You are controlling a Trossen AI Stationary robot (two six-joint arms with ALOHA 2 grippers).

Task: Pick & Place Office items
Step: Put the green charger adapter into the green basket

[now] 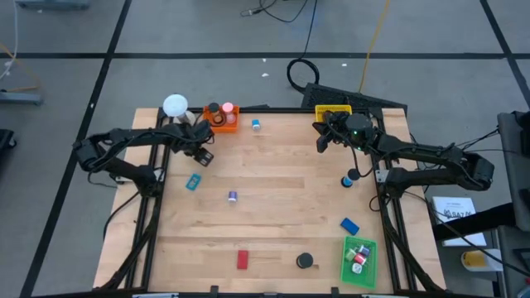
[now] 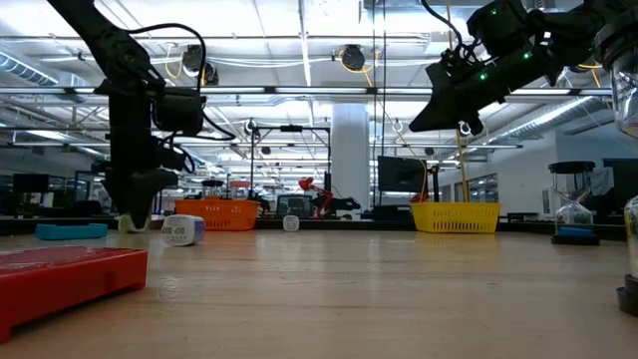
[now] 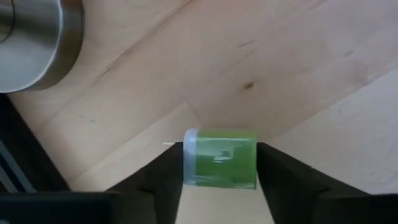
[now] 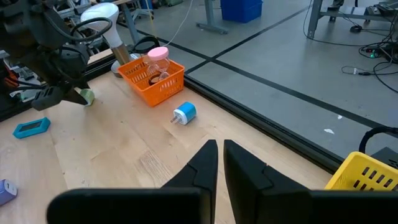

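The green clip-like piece [image 3: 220, 158] sits pinched between the left gripper [image 3: 219, 180] fingers, just above the tabletop [image 3: 280, 74] near the orange tray [image 1: 225, 121]. Its long axis runs across the fingers, from pad to pad. Your right gripper [image 4: 217, 163] hangs empty, fingers nearly together, beside the yellow tray [image 4: 367, 177].

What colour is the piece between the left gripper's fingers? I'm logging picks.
Green, with pale ends; the left gripper grips it, clearest in the left wrist view.
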